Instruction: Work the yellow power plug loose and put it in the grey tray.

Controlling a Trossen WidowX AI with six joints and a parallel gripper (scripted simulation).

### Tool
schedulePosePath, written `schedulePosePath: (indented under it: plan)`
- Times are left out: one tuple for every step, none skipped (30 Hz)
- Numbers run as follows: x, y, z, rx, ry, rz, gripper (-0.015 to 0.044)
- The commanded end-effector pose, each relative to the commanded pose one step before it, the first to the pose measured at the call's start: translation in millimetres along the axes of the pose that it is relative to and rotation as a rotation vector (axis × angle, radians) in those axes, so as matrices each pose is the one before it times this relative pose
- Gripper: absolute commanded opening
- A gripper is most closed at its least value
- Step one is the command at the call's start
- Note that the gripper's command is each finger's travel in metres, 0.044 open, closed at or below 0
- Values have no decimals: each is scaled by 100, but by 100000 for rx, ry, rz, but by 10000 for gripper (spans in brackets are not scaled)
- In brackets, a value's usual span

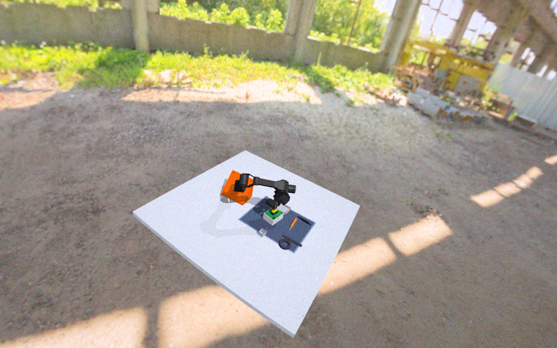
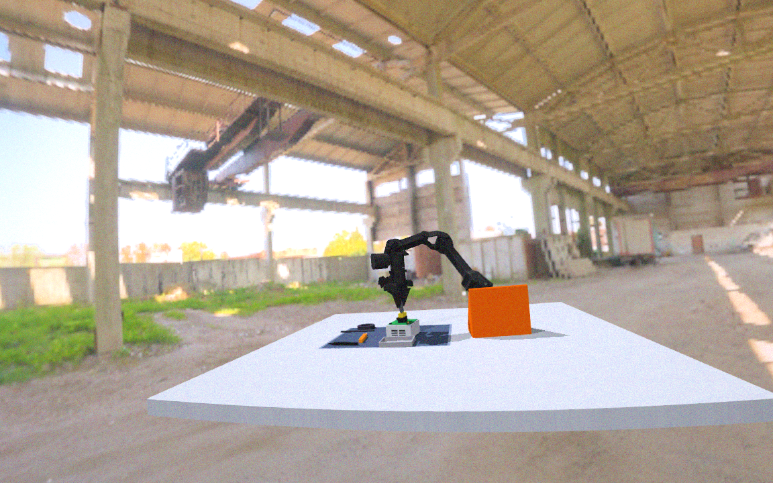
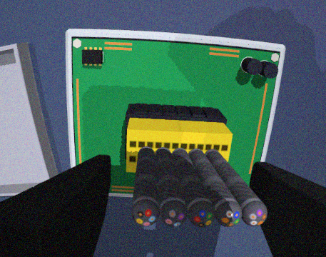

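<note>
In the exterior view, nearest you on the desk (image 1: 228,242) (image 2: 467,384) is the grey tray (image 1: 286,209) (image 2: 397,342) (image 3: 13,125); the wrist view shows part of its bare floor, at 9 o'clock from the circuit board (image 1: 269,214) (image 2: 415,322) (image 3: 134,71). Just behind it, a white housing (image 1: 271,220) (image 2: 402,331) (image 3: 70,100) carries the board, and the yellow power plug (image 1: 274,210) (image 2: 401,315) (image 3: 178,132) sits at the black socket (image 3: 177,111). You can't tell how deeply it's seated.

In your wrist view, the plug's long axis runs roughly 9 to 3 o'clock; its dark cables (image 3: 184,178) lead toward 6.

Your pincer (image 1: 274,206) (image 2: 401,308) (image 3: 182,171) points down over the plug, fingers apart on either side, gripping nothing. The arm (image 1: 267,182) (image 2: 416,240) arches back to its orange base (image 1: 228,188) (image 2: 500,312), at 10 o'clock from the board in the top view.
</note>
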State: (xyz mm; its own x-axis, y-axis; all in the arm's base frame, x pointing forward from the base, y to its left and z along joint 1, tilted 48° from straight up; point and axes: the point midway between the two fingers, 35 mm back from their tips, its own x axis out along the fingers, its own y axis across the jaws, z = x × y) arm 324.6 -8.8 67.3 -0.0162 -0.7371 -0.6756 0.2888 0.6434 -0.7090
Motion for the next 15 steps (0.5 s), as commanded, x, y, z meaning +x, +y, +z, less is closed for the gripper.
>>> schedulePosePath:
  plan:
    - [666, -44, -32, -240, -205, -235, 250]
    - [24, 0, 0, 0, -1, 0, 250]
    - [0, 0, 0, 0, 0, 0, 250]
    - [0, 0, 0, 0, 0, 0, 250]
    - [0, 0, 0, 0, 0, 0, 250]
    - [0, 0, 0, 0, 0, 0, 223]
    - [0, 0, 0, 0, 0, 0, 197]
    - [0, 0, 0, 0, 0, 0, 171]
    - [0, 0, 0, 0, 0, 0, 145]
    - [0, 0, 0, 0, 0, 0, 118]
    - [0, 0, 0, 0, 0, 0, 92]
    - [0, 0, 0, 0, 0, 0, 66]
    - [0, 0, 0, 0, 0, 0, 40]
    - [0, 0, 0, 0, 0, 0, 13]
    - [0, 0, 0, 0, 0, 0, 0]
